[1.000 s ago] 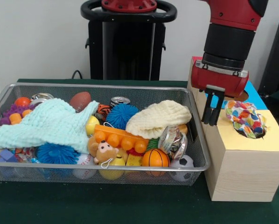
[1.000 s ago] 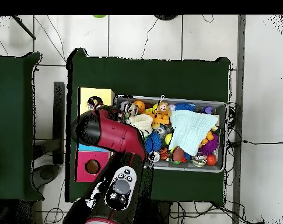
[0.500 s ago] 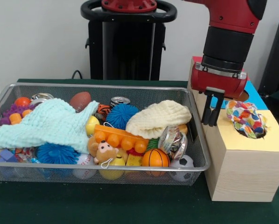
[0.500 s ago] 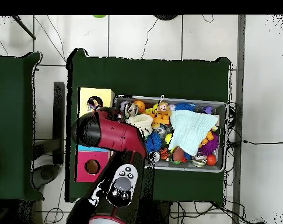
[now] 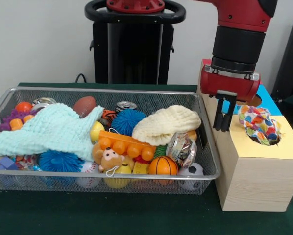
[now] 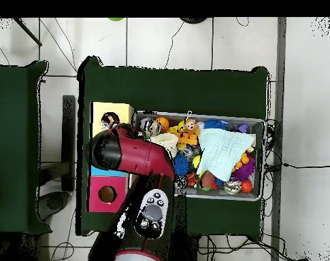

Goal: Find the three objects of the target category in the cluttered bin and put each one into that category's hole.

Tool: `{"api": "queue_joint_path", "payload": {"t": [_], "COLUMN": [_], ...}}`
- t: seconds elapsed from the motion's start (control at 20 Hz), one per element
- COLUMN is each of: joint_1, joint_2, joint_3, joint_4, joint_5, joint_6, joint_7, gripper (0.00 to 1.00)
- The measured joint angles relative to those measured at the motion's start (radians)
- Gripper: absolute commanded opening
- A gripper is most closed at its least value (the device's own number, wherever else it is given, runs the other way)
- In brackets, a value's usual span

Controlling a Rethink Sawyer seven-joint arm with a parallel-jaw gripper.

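The gripper (image 5: 222,117) hangs over the left edge of the wooden box (image 5: 256,171), its jaws narrow and empty. A colourful cloth (image 5: 256,125) sits in the yellow hole, just right of it. The bin (image 5: 205,147) stands left.

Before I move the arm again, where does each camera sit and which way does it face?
Front view: low, across the table, facing the wire bin and wooden box; shows the arm's forearm and gripper beside the colorful cloth.
Overhead view: above, looking straight down; shows the arm across the box.
Shared: bin, box, light blue cloth and arm, turned half round between views.
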Motion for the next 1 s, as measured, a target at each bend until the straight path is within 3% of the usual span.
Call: {"api": "queue_joint_path", "payload": {"t": [0.4,1.0], "joint_1": [-0.065,-0.049], "joint_2": [-0.084,-0.214], "joint_3": [0.084,0.089], "joint_4": [0.029,0.030], "joint_5": [-0.017,-0.070], "joint_6": [0.000,0.001], "joint_7": [0.000,0.000], "gripper": [0.00,0.00]}}
